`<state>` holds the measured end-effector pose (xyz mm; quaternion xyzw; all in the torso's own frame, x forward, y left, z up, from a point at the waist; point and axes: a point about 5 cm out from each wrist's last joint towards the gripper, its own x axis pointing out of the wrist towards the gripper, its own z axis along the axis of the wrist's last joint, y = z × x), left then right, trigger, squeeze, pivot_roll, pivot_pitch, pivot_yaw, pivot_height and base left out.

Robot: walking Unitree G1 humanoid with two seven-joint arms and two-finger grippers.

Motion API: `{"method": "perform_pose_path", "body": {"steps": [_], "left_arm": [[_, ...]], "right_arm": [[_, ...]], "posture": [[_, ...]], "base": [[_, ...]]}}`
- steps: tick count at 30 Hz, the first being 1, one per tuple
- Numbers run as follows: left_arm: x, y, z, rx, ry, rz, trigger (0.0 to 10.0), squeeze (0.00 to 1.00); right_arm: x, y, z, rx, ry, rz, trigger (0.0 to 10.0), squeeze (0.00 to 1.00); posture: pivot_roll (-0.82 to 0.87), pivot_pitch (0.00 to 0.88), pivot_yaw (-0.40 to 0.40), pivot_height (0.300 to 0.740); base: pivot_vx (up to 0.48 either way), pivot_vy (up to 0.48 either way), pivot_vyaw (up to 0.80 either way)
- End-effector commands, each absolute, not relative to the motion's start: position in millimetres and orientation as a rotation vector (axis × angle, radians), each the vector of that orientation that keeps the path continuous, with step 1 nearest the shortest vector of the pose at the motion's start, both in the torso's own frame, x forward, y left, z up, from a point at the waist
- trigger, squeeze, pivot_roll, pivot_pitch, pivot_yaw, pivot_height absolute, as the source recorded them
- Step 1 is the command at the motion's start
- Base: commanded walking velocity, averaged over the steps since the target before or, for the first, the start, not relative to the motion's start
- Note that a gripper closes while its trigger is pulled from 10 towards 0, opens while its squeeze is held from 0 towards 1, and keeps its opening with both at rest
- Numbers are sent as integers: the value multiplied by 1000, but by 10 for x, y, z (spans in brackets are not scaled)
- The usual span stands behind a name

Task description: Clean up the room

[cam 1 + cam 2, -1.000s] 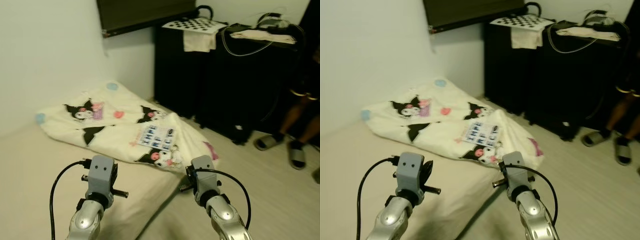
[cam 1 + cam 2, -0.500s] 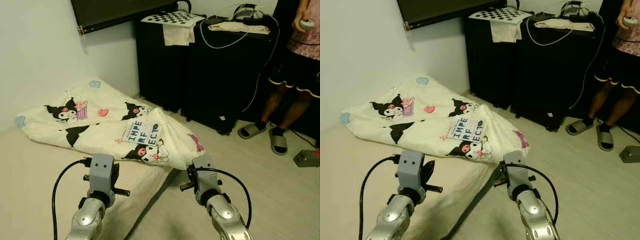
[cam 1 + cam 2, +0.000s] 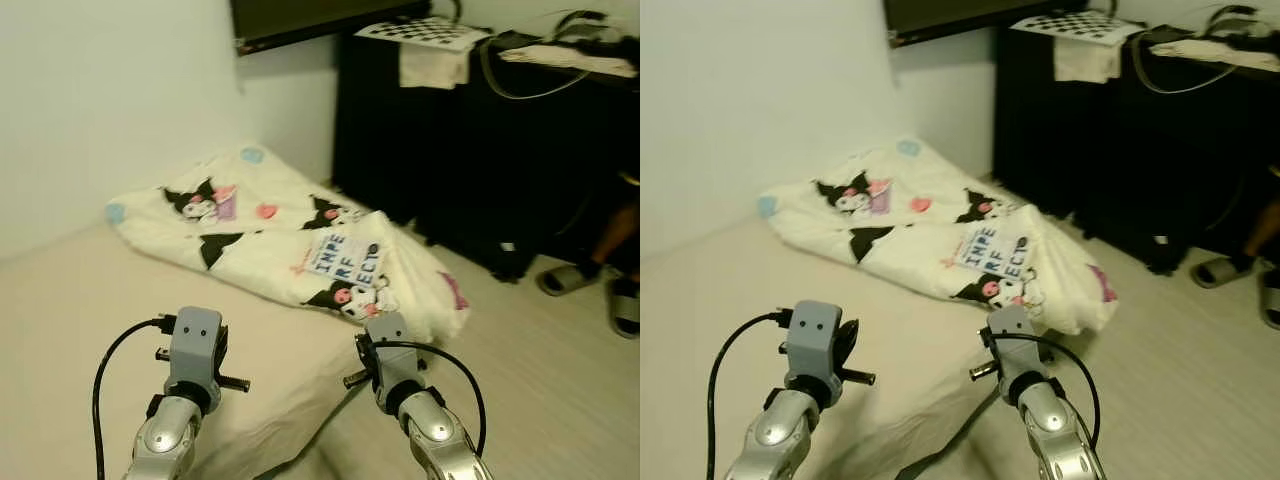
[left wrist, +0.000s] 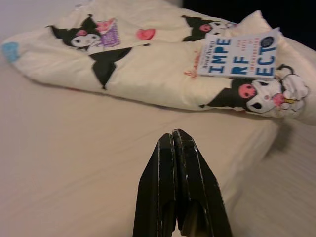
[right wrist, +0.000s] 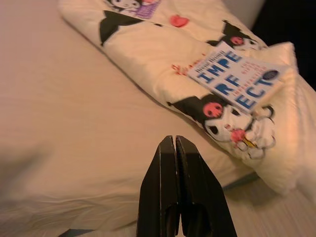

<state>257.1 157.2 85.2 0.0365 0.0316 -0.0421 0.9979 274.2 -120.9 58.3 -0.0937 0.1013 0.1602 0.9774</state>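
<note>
From the left eye view I have a low mattress (image 3: 90, 300) with a beige sheet running from 9 o'clock down to 6, and a cream blanket (image 3: 260, 235) printed with black cartoon figures bunched along its far edge, near the middle of the picture. A white book (image 3: 345, 258) with big blue letters lies on the blanket toward its 4 o'clock end. My left arm (image 3: 185, 400) comes up at 7 o'clock and my right arm (image 3: 405, 400) at 5 o'clock, both with grey wrist blocks and black cables. A black cabinet (image 3: 480, 150) stands at 1 o'clock with a checkered board (image 3: 430, 30) on top, and a person's sandalled foot (image 3: 570, 278) rests on the pale floor (image 3: 560, 390) at 3 o'clock.

The right eye view gives me the same scene, with the blanket's overhang onto the floor plainer at 3 o'clock of the book.

The left wrist view adds what the head cannot: the left gripper (image 4: 174, 143) has its two black fingers pressed together, empty, poised over bare sheet, the book at 1 o'clock beyond them and well apart.

The right wrist view shows the right gripper (image 5: 174, 145) likewise closed on nothing, above the sheet near the mattress edge, the book at 1 o'clock and closer than for the left.
</note>
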Motion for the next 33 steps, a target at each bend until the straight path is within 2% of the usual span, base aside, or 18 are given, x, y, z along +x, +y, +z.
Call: {"method": "perform_pose_path", "body": {"steps": [1, 33], "left_arm": [[2559, 1578, 827, 82, 72, -87, 10000, 0], [2565, 1581, 837, 71, 65, -90, 10000, 0]], "right_arm": [[2730, -1194, 575, -200, 203, 331, 10000, 0], [2760, -1242, 580, -209, 194, 292, 10000, 0]], "posture": [[-49, 87, -6, 740], [-50, 80, -1, 740]], "base": [[0, 0, 800], [0, 0, 800]]}}
